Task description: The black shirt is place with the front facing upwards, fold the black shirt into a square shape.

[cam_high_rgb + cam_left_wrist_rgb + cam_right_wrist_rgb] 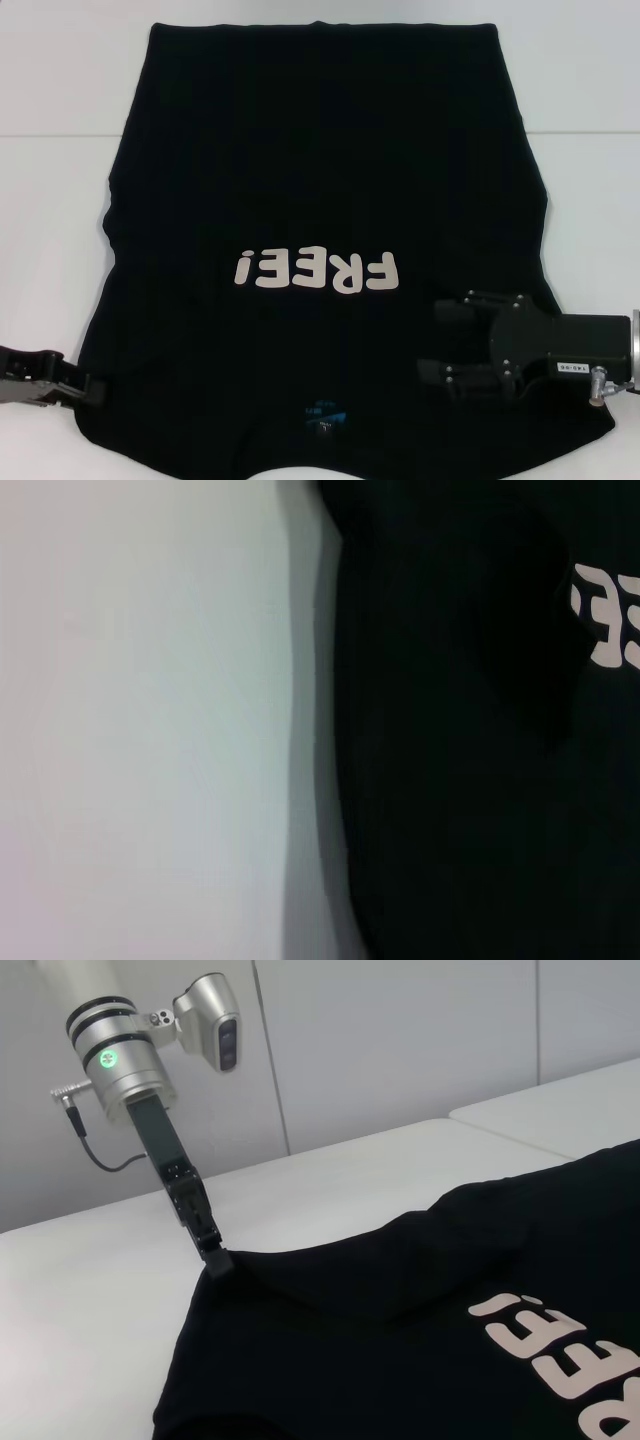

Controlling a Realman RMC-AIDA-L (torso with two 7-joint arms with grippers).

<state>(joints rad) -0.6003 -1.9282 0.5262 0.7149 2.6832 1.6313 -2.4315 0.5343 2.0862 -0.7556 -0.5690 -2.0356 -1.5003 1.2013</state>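
At the far left, low down by the robot's body, the left gripper (95, 388) reaches in from the edge of the white table (60, 120) and meets the near left corner of the black shirt (320, 160). From across the table, the right wrist view shows that same gripper (217, 1263) angled down with its jaws still closing on the shirt's edge, the cloth drawn up into a small peak at the tip. The left wrist view takes in bare table (140, 720), the shirt's (470, 810) side edge and part of the lettering.

The shirt lies spread over the middle of the table, front up, its hem toward the far side and its collar nearest the robot. The cream "FREE!" lettering (316, 271) crosses the chest, upside down from the robot's side, and a small blue neck label (323, 413) sits below it at the collar. A soft fold runs along the shirt's left side.

Further right, the right gripper (437, 340) hovers over the shirt's near right part, pointing left toward the lettering. Its jaws stand well apart, one finger above the other in the head view, with nothing between them.
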